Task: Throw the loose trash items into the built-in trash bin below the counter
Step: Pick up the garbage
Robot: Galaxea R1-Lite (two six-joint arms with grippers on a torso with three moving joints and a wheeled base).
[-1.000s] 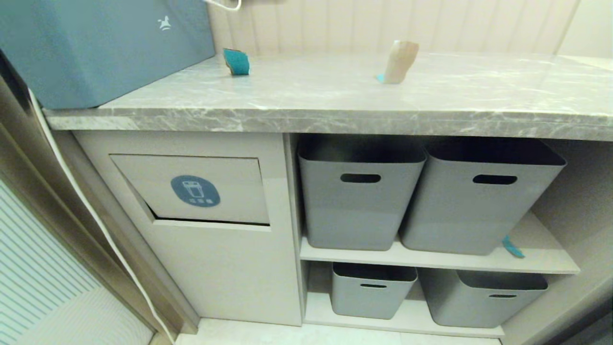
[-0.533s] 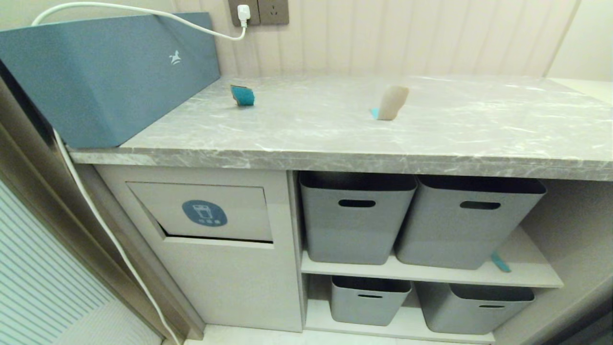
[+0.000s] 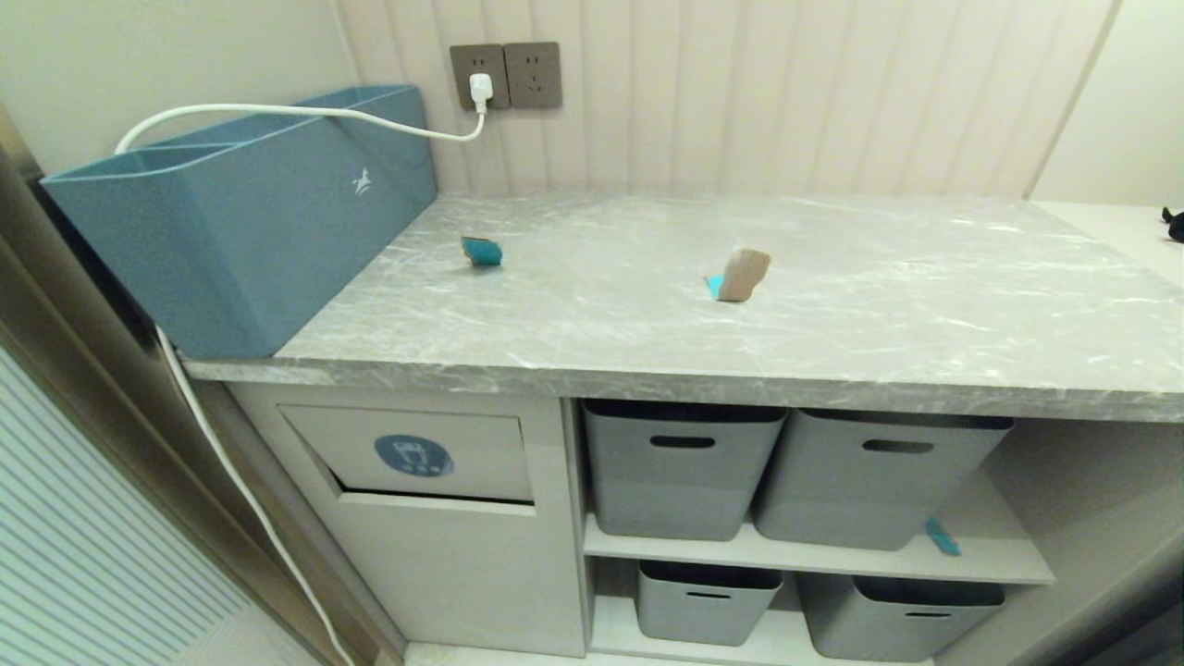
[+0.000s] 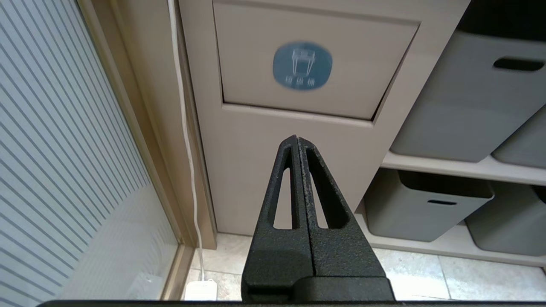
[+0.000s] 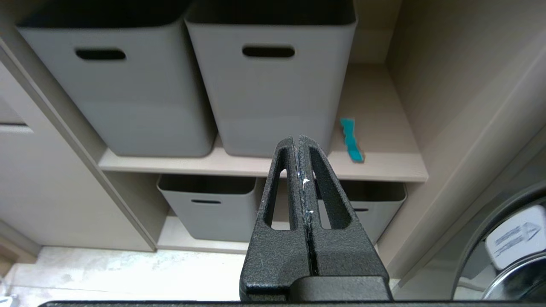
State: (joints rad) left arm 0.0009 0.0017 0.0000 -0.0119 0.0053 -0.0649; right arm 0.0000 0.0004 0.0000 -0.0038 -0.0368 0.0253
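Two loose trash items lie on the grey marble counter (image 3: 832, 305): a teal crumpled scrap (image 3: 482, 251) near the blue box and a tan scrap with a teal edge (image 3: 740, 275) in the middle. A third teal strip (image 3: 943, 537) (image 5: 351, 140) rests on the upper shelf beside the tubs. The built-in trash bin (image 3: 421, 455) (image 4: 302, 65) is the beige flap with a round blue sticker, under the counter's left end. My left gripper (image 4: 297, 138) is shut and empty, low in front of the bin's cabinet. My right gripper (image 5: 297, 138) is shut and empty, facing the shelves. Neither arm shows in the head view.
A long blue-teal box (image 3: 240, 217) fills the counter's left end, with a white cable (image 3: 296, 113) running to a wall socket (image 3: 507, 74). Several grey tubs (image 3: 680, 467) stand on two shelves. A striped panel (image 3: 83, 555) and door frame stand at the left.
The whole head view has shifted: the counter and cabinet sit lower in the picture, and the wall, socket and box top have come into sight. The camera moved; the things have not.
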